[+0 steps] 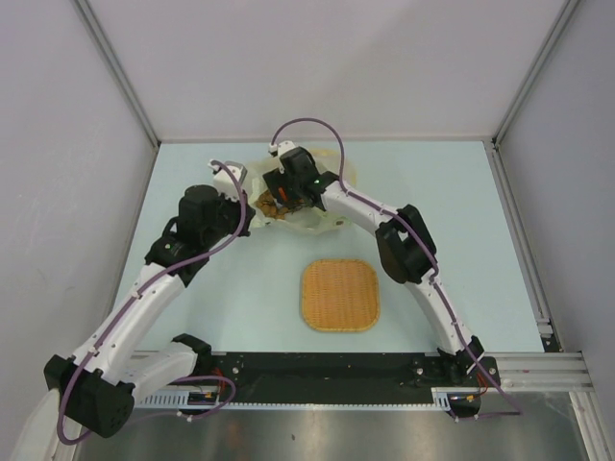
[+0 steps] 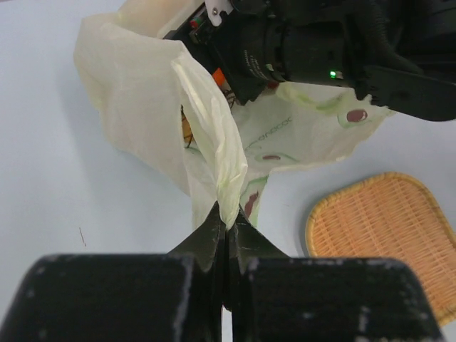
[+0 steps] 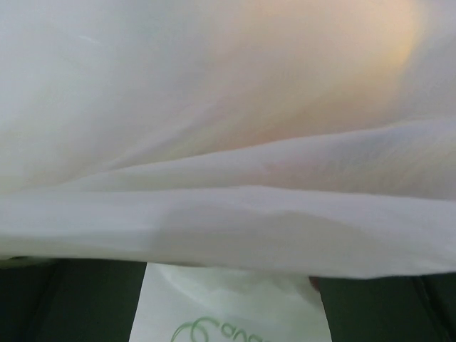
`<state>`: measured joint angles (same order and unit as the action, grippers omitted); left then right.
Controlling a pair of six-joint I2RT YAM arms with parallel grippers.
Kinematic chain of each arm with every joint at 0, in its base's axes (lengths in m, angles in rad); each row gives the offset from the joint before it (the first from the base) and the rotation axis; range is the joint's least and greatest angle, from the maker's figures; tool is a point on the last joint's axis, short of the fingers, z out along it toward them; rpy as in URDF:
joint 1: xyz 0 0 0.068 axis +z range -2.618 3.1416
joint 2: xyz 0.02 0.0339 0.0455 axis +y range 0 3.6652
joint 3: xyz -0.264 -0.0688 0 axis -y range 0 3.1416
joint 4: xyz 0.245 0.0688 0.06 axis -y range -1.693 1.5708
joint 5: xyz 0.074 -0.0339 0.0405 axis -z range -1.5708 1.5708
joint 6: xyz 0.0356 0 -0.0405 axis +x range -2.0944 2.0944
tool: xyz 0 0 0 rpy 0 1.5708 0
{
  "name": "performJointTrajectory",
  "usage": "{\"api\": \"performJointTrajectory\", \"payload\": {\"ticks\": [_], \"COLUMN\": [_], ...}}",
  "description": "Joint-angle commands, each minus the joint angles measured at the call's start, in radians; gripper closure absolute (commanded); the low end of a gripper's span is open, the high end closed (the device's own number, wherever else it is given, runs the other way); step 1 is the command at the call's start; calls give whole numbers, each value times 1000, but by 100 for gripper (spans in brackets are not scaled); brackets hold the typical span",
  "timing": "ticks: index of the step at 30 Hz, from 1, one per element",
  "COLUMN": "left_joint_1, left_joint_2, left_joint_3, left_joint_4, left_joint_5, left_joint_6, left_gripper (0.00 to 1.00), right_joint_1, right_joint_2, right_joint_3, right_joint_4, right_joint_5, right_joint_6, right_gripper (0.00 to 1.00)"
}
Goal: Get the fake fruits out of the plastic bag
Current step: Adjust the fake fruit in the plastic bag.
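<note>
The left tool (image 2: 226, 236) is pinched tight on a gathered strip of the plastic bag (image 2: 135, 100), at the rim or a handle. It draws that strip up and towards its own side, which looks meant to hold the mouth open and stop the thin film from sliding while the other arm works. The right tool (image 1: 281, 197) reaches into that mouth from the far side. Its own camera sees little but pale film draped across the lens, with its two dark fingers (image 3: 71, 303) standing apart at the lower corners and nothing visibly gripped between them.

The fake fruits (image 1: 266, 204) are inside the bag and show only as an orange-brown patch at the opening; which pieces they are cannot be told. None lies outside, so the emptying seems barely begun.

The bag sits at the far middle of the pale blue tabletop (image 1: 452, 192). A square woven mat (image 1: 339, 295) lies nearer the arms, well apart from the bag and bare, likely where the fruit will go. Plain grey panels (image 1: 336, 58) in metal framing close the space in on three sides.
</note>
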<state>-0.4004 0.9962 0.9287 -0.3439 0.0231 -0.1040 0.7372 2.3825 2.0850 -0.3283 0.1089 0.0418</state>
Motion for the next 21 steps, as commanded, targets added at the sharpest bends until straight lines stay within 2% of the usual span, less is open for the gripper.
{"api": "performJointTrajectory", "payload": {"ticks": [1,6,21], "left_joint_1": [0,-5,-17], "left_joint_2": [-18,-22,-16], "left_joint_3": [38,32,36], "left_joint_4": [-50,-76,-118], "left_joint_5": [35,29,8], "left_joint_6": [23,44,55], "left_gripper": [100,100,100], "right_joint_1": [-1,-1,-36], "right_joint_2": [63,130,256], "right_joint_3": [101,152,230], "right_joint_4": [49,60,89], "right_joint_5": [101,133,163], "right_joint_6": [4,12,33], "right_gripper": [10,0,0]}}
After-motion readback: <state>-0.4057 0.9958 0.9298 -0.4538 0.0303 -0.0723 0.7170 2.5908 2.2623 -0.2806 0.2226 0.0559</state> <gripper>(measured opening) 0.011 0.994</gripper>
